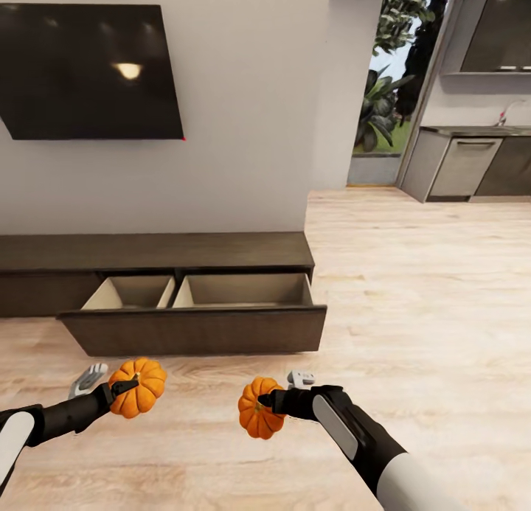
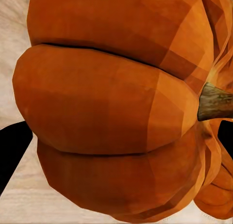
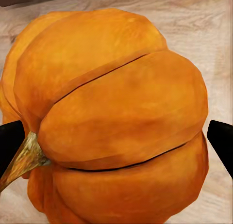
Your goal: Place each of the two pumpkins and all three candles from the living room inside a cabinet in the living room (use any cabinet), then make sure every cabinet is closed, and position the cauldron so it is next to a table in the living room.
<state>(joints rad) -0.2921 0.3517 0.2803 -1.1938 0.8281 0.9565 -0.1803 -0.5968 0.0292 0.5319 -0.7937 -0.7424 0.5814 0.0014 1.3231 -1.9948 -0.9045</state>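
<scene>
Ribbed orange pumpkins (image 1: 139, 387) in both hands

Your head camera looks forward and down at the open cabinet (image 1: 195, 304) and floor (image 1: 413, 290). Each wrist camera sits tight against its pumpkin, both pumpkins low in the head frame.

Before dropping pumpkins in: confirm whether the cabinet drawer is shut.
No, the cabinet drawer stands pulled out, its pale inside showing in the head view.
</scene>
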